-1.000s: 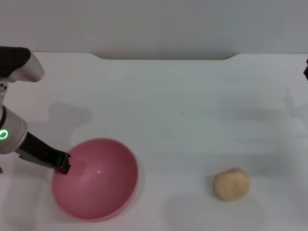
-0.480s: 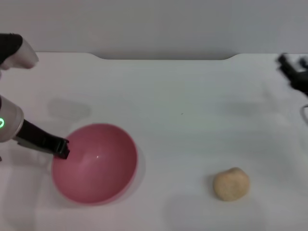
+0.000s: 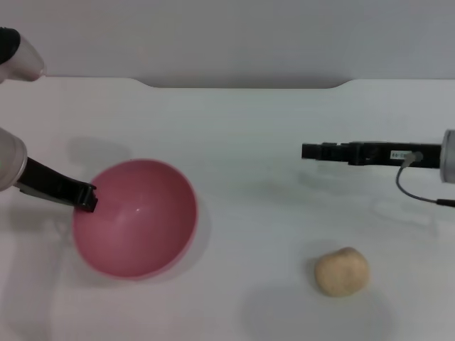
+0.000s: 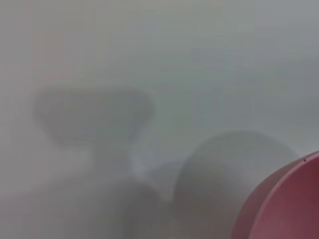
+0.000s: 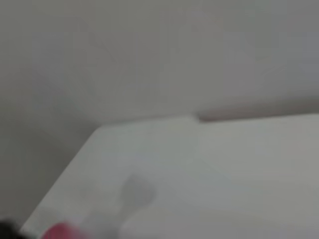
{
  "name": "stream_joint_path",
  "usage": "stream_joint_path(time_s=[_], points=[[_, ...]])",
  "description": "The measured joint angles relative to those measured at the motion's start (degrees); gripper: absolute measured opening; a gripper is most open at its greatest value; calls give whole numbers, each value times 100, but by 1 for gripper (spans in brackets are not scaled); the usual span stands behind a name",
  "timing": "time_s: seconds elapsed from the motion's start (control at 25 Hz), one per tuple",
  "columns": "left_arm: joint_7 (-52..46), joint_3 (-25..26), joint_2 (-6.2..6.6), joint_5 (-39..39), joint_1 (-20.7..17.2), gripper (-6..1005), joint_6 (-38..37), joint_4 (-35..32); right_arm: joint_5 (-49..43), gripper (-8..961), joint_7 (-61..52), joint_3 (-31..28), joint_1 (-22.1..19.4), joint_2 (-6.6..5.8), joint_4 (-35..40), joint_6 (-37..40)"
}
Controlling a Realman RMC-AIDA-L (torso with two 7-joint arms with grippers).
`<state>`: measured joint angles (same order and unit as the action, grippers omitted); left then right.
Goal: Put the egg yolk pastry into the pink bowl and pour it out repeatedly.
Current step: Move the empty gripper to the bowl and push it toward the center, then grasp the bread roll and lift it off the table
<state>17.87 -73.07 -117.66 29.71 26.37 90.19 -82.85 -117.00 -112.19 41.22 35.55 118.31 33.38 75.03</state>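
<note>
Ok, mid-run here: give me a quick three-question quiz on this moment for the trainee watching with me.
1. True or false: the egg yolk pastry lies inside the pink bowl.
2. Which gripper holds the bowl's rim?
A. left gripper
B. right gripper
C. neither
3. Fill in: in the head view, the right gripper hangs above the table, farther from the robot than the ____.

Key:
1. False. The pastry sits on the table on the robot's right, apart from the bowl, which looks empty.
2. A.
3. Pastry.
</note>
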Motion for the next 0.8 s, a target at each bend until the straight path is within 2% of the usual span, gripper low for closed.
stream_joint_path(time_s=[0.24,0.32,0.44,0.52,0.6,0.8], points=[[133,90,7,-31,0,-2,-9,-6,-1514,741,-1688,-11,137,-31,1893,1746],[166,116,8,-33,0,-2,-12,-11,-2119,740,-2188,16,255,-32,2546,2325],[213,134,8,-34,4,-2,-19,-14,-2892,740,-2617,54,562,-56,3124,3218],[241,140,5,-36,6,-2,-23,-14,-3131,740,-2660,243,714,-51,3156,3535],[247,144,2,-38,7,-2,-29,-14,-3293,740,-2684,671,783,-20,3086,3641],[255,144,4,-36,16,-2,-38,-14,-3395,739,-2886,1760,801,43,2729,3327]])
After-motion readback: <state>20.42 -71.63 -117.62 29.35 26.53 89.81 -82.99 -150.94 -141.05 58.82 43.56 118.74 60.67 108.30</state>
